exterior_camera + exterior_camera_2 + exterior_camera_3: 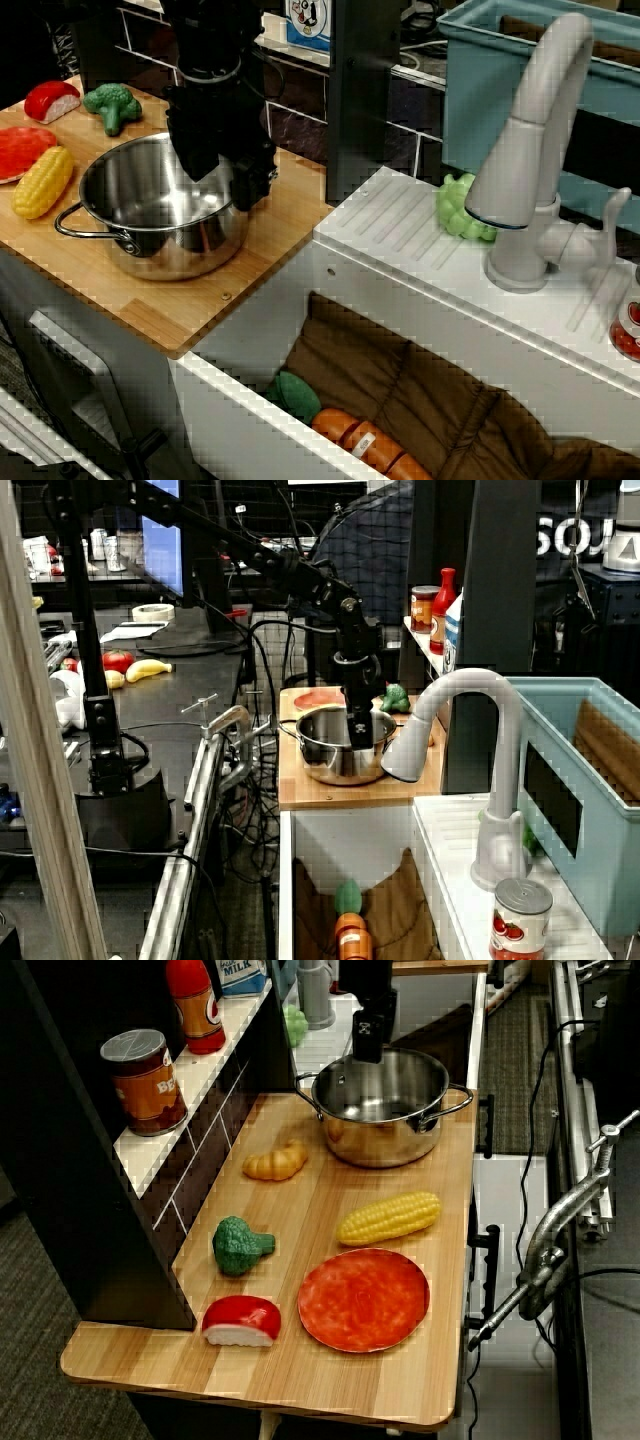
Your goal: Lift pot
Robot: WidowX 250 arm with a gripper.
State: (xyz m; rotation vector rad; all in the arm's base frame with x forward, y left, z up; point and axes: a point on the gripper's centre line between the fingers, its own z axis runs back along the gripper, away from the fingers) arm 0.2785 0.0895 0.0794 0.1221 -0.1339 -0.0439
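The shiny steel pot [160,215] stands on the wooden board [240,290], lidless and empty, with thin loop handles on two sides. It also shows in the side view [340,748] and the shelf view [385,1110]. My black gripper [232,175] comes down from above at the pot's rim on the sink side. One finger [195,150] hangs inside the pot and the other [257,175] outside the wall, so the jaws straddle the rim. I cannot tell whether they press on it. The gripper also shows in the shelf view [368,1045].
On the board lie a yellow corn cob [390,1217], a red plate [363,1298], broccoli [238,1244], a croissant [276,1163] and a red-white piece [240,1320]. A dark shelf wall [190,1160] runs along one side. The white sink [400,300] and grey faucet [530,150] adjoin the board.
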